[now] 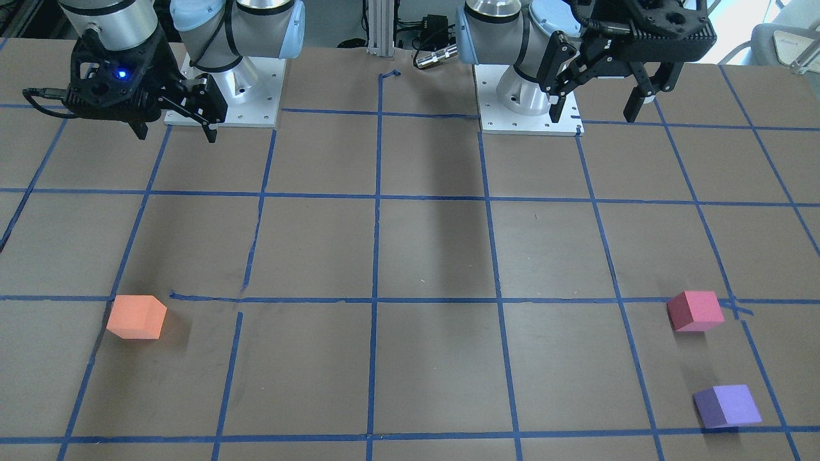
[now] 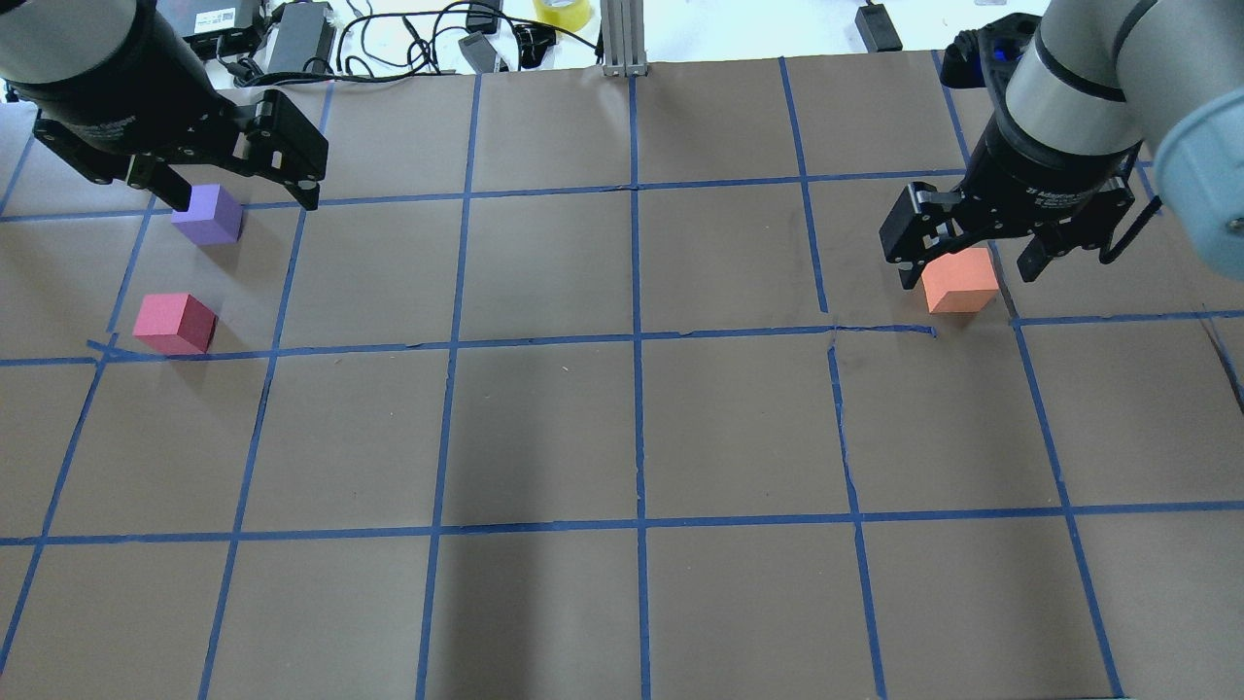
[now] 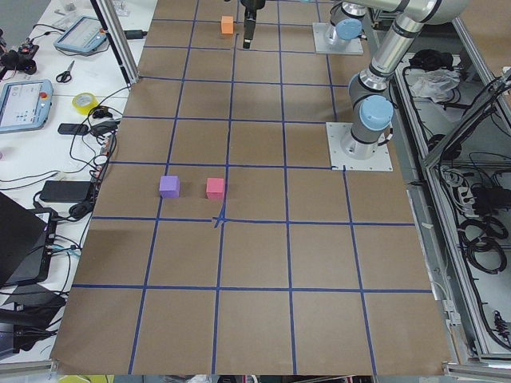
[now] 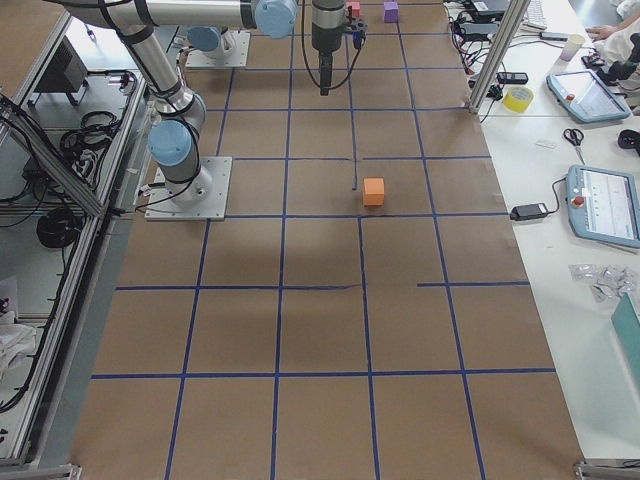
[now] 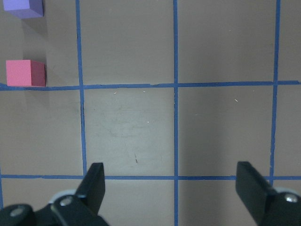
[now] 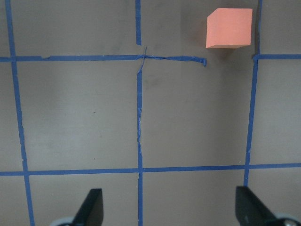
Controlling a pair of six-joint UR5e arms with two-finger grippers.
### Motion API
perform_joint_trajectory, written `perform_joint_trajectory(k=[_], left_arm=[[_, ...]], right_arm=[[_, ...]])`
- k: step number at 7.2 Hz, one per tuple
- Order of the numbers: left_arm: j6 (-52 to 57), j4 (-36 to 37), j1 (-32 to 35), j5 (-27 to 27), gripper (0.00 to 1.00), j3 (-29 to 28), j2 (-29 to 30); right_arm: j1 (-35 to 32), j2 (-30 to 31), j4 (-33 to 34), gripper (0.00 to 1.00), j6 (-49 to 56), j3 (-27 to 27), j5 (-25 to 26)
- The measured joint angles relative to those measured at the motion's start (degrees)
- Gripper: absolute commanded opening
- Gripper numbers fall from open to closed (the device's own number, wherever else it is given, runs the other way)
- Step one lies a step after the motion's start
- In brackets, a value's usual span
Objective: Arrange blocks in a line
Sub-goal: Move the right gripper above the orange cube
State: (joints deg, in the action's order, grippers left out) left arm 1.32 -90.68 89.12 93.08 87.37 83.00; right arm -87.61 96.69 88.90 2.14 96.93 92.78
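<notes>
Purple cube (image 1: 727,406) matte, foam-like | pink-red cube (image 1: 695,311) | orange cube (image 1: 136,317) | both jaws wide

In the overhead view, white lettering is running around the black collar (image 2: 1059,197) above the right pincer (image 2: 969,272), at the upper right of the frame, reading roughly "2F Adaptive" before blurring out. A white sticker (image 2: 216,17) at the top left is showing print too small to read.

Orange block (image 1: 136,317), pinkish-red block (image 1: 695,311), purple block (image 1: 727,406)
</notes>
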Motion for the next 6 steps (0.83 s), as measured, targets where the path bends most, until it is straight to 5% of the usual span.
perform_joint_trajectory(k=[6], left_arm=[[0.0,0.1,0.0,-0.1,1.00,0.0,0.0]], right_arm=[[1.1,-2.6,4.0,1.00,0.8,0.0,0.3]])
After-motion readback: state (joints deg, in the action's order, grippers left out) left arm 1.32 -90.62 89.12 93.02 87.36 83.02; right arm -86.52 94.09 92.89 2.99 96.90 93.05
